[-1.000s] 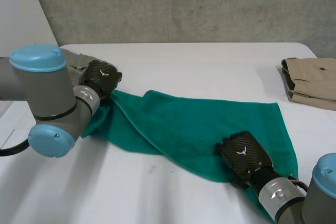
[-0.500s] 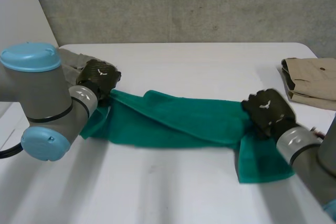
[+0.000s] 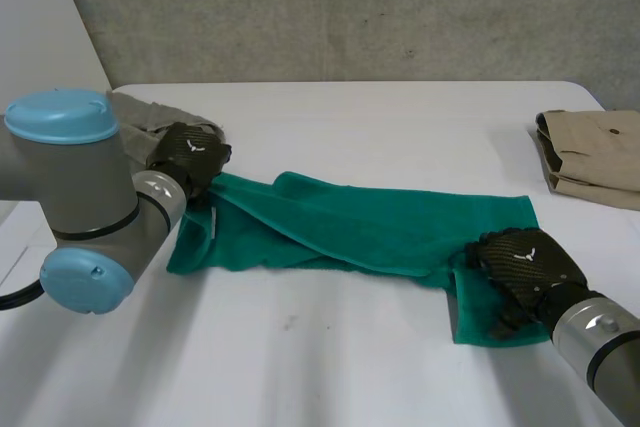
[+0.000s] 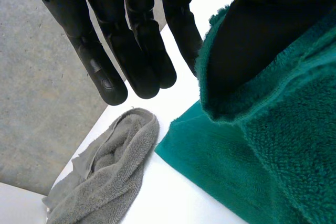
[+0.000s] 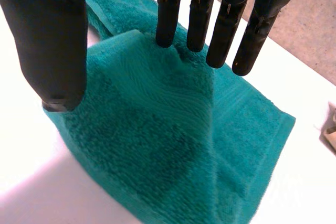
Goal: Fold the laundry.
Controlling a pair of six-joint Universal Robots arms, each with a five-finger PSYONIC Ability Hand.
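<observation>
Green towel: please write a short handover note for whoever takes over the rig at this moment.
Left hand: fingers straight; the left end of the green towel is held between its thumb and forefinger.
Right hand: open, fingertips pressing the towel's right end, thumb apart.
Things: the green towel lies stretched across the white table, roughly folded lengthwise and not flat. A crumpled grey towel lies beyond the left fingertips. A folded beige garment sits at the table's right edge.
Done: a rough lengthwise fold.
Left: smooth and finish the green towel, then the grey towel.

Left hand point(image 3: 190, 152) stays still, fingers straight, thumb closed against the forefinger with the towel between. Right hand point(image 3: 525, 267) palm down, fingers straight, thumb spread wide.
</observation>
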